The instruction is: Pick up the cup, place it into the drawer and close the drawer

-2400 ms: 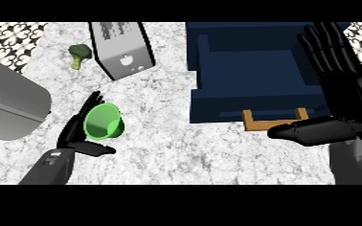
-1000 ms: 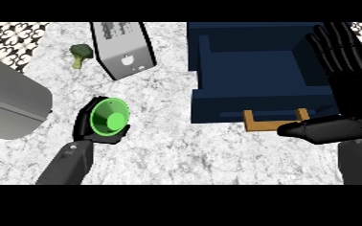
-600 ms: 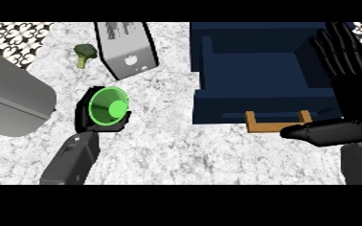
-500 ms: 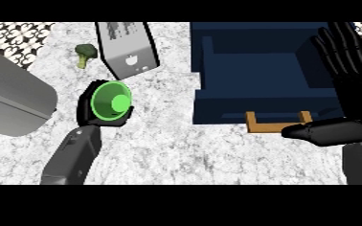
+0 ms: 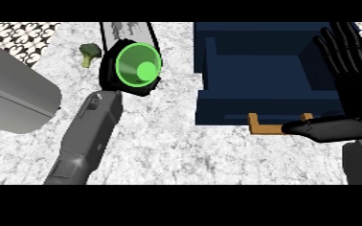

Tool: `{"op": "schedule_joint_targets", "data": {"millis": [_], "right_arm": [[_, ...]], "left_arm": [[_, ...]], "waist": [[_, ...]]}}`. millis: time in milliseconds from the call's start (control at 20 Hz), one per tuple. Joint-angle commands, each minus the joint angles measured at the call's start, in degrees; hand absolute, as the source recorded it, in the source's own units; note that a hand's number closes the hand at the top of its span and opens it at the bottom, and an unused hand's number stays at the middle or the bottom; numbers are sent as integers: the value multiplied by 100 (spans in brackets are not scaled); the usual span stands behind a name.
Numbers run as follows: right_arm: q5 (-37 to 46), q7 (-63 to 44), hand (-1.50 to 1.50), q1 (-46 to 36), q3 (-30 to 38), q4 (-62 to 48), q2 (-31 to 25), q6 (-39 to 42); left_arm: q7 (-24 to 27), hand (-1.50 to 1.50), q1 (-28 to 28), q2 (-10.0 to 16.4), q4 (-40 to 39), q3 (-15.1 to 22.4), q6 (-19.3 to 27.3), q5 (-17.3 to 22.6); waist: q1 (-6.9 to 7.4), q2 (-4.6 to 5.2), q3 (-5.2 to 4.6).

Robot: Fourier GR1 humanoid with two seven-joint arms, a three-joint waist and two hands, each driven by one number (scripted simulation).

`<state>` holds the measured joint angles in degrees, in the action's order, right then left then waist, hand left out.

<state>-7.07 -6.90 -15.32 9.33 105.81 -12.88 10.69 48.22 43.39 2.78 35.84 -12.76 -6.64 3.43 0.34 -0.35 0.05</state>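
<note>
The green cup (image 5: pixel 139 67) is lifted above the counter at upper left of centre, its mouth facing me. My left hand (image 5: pixel 112 74) is curled round it, black fingers showing along its rim. The open navy drawer (image 5: pixel 240 107) lies to the right, its inside bare, with a wooden handle (image 5: pixel 267 126) at its near edge. My right hand (image 5: pixel 342 62) stays open at the right edge, fingers up over the drawer's right side, thumb stretched toward the handle.
A grey toaster (image 5: pixel 126 30) stands at the back, partly hidden behind the cup. A broccoli floret (image 5: pixel 88 53) lies to its left. A large grey metal object (image 5: pixel 22 98) fills the left edge. Marble counter (image 5: pixel 184 153) spreads in front.
My left hand has lifted the cup up and to the right, from low left of the counter to in front of the toaster. The right hand has barely moved.
</note>
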Motion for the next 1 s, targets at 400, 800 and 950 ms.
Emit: {"op": "schedule_joint_targets", "data": {"millis": [400, 800, 950], "right_arm": [[126, 364, -150, 268, -39, -30, 94, 31], [-149, 391, -150, -73, 99, -381, -91, 300], [-78, 308, -150, -156, -35, -258, 20, 192]], "left_arm": [[-2508, 150, 1710, -276, 1004, 1277, 1672, 584], [-3226, 150, 3074, -277, -534, 1669, 2652, 856], [-3375, 150, 3343, -278, -1050, 1996, 2793, 990]], "waist": [[-171, 23, 0], [-424, 112, 4], [-547, 136, 6]]}}
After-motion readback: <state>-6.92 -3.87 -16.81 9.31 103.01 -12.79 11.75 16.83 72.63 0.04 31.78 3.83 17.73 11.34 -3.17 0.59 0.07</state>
